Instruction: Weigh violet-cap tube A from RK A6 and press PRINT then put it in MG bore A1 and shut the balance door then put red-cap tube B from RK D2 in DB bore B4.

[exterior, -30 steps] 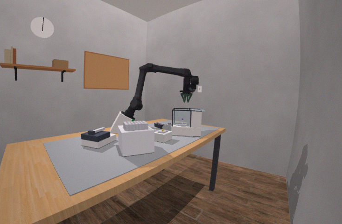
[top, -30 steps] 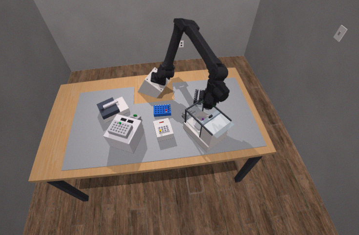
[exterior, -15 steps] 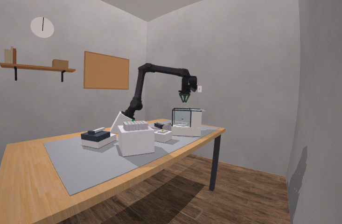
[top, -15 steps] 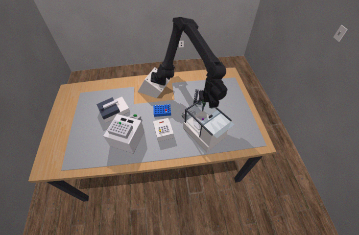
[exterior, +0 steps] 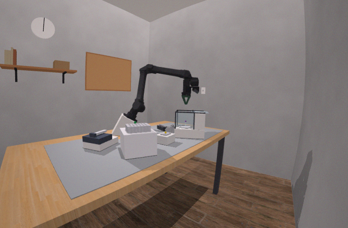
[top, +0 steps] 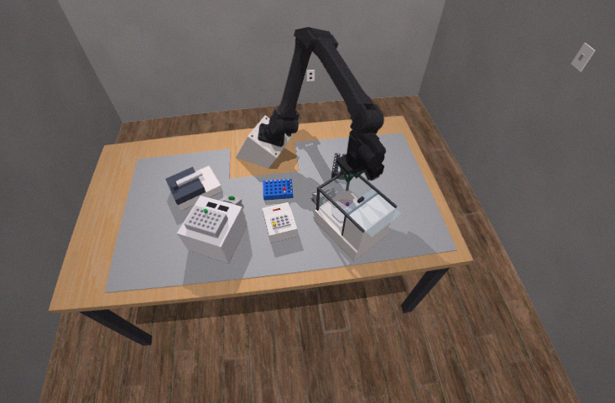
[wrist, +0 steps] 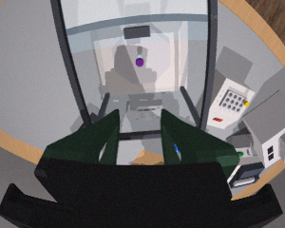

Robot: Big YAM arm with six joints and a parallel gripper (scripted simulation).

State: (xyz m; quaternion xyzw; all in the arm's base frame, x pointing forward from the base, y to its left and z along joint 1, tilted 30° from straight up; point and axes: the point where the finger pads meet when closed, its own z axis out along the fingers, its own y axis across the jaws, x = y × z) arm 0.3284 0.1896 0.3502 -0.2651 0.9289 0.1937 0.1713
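Observation:
Tube A, violet cap (top: 347,203) (exterior: 185,121) (wrist: 140,62), stands upright on the pan inside the glass box of the balance (top: 329,228) (exterior: 190,133). The door pane (top: 375,213) is slid back, leaving the box's top open over the pan; its dark handle (top: 361,199) (wrist: 137,31) shows. My gripper (top: 347,188) (exterior: 185,103) (wrist: 140,115) is partly open and empty, above the box near its front. The PRINT key and lamp cannot be made out. Tube B, red cap (top: 284,189), stands in the blue rack (top: 268,196). The dry block (top: 272,233) (exterior: 164,139) (wrist: 217,113) holds a yellow-capped tube.
A dark block (top: 335,164) is partly behind the gripper. A tall white station (top: 231,238) (exterior: 139,145) carries a grey well block with a green-capped tube. A navy and white station (top: 186,192) (exterior: 97,142) stands beyond it. Black frame bars edge the balance's box.

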